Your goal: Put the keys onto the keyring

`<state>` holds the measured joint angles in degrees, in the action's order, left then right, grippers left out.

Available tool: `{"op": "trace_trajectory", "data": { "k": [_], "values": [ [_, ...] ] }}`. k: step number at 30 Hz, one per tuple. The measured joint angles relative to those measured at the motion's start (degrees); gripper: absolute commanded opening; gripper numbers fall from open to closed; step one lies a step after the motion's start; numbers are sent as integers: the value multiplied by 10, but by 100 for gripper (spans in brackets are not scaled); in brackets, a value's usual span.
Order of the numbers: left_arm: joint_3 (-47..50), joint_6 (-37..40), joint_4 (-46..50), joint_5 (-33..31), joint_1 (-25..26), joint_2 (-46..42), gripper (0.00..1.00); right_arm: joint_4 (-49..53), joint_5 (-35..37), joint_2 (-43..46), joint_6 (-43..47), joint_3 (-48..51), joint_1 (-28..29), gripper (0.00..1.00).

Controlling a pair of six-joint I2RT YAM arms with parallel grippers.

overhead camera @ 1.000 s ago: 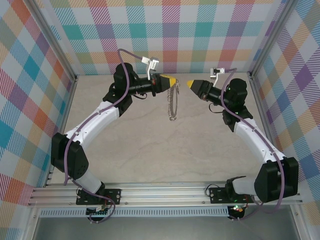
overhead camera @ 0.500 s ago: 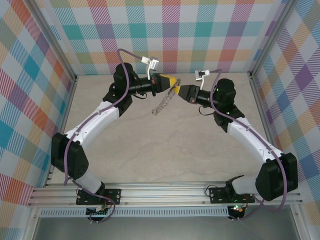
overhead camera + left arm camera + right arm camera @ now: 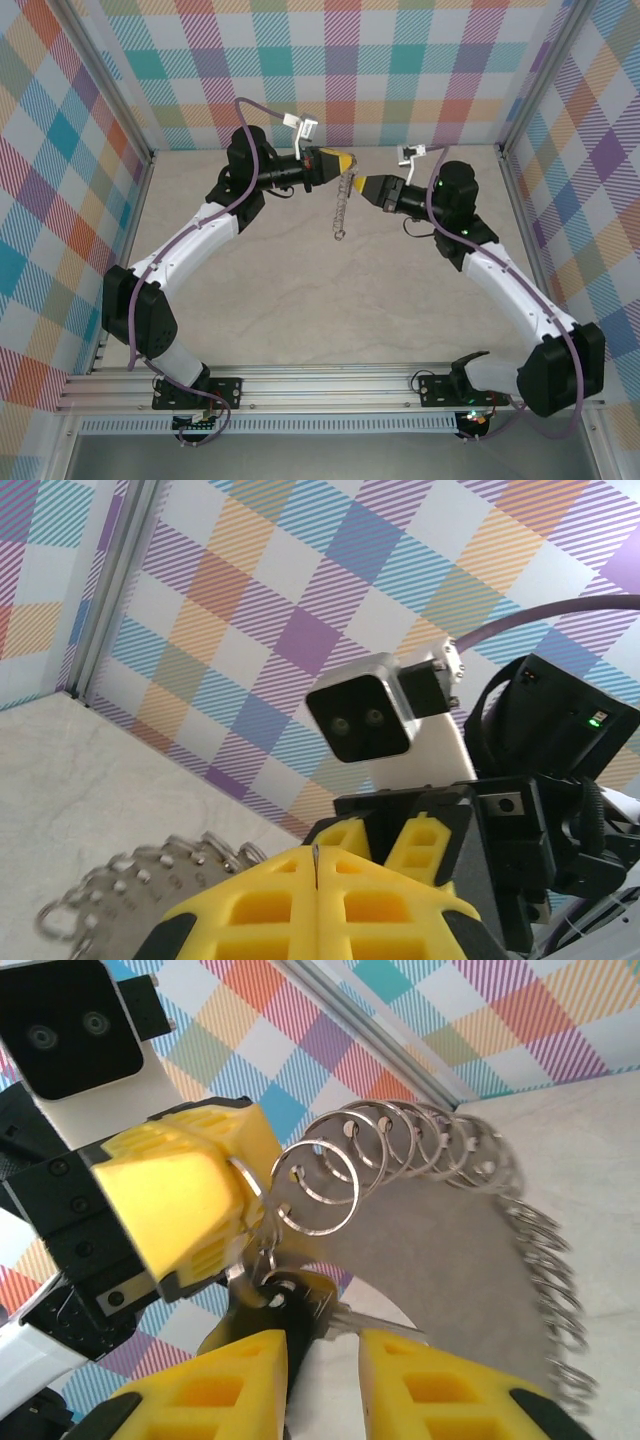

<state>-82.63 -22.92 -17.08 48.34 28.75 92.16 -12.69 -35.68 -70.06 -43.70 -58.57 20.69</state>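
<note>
- Plaid walls (image 3: 330,70) in pastel checks enclose a pale, stone-patterned table (image 3: 250,290), with both robot arms reaching toward the far side.
- Left arm (image 3: 200,235) and right arm (image 3: 510,290) meet nose to nose above the table, their yellow tips just beside each other.
- Left gripper (image 3: 340,162) is clamped fully together. In the left wrist view its two yellow fingers (image 3: 250,915) press flush, and it pinches the keyring by its upper rim.
- Right gripper (image 3: 370,187) has its jaws a little apart. In the right wrist view the key sits at the gap between the tips, but whether it is pinched or merely lying there cannot be told.
- Keyring (image 3: 345,205), a scalloped band of small wire loops, hangs edge-on below the left gripper, clear of the table.
- Key (image 3: 300,1305), black-headed with a short silver blade, lies close under the left gripper's tip, its head against one of the small loops (image 3: 265,1265).
- Progress, as judged: ring lifted and steadied, key brought up to a loop. Threading looks under way but is not shown complete, and it is unclear whether the loop passes through the key's head. Seating the key and letting go appear left to do.
</note>
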Motion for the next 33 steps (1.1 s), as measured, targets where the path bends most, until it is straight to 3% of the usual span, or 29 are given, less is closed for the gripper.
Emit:
{"op": "trace_trajectory", "data": {
  "k": [2,7,12,17,26,33],
  "values": [
    [0,0,0,0,0,0,0,16,9,25,9,14,-14,36],
    [0,0,0,0,0,0,0,47,30,62,24,30,-53,68],
    [0,0,0,2,0,0,0,57,29,63,40,26,-57,76],
    [0,0,0,5,0,0,0,49,7,40,44,-12,-57,71],
    [0,-6,-1,18,0,0,0,-29,-57,-19,42,-54,-57,36],
    [0,-16,-10,22,0,0,0,-69,-87,-54,23,-54,-57,36]
  ]
}}
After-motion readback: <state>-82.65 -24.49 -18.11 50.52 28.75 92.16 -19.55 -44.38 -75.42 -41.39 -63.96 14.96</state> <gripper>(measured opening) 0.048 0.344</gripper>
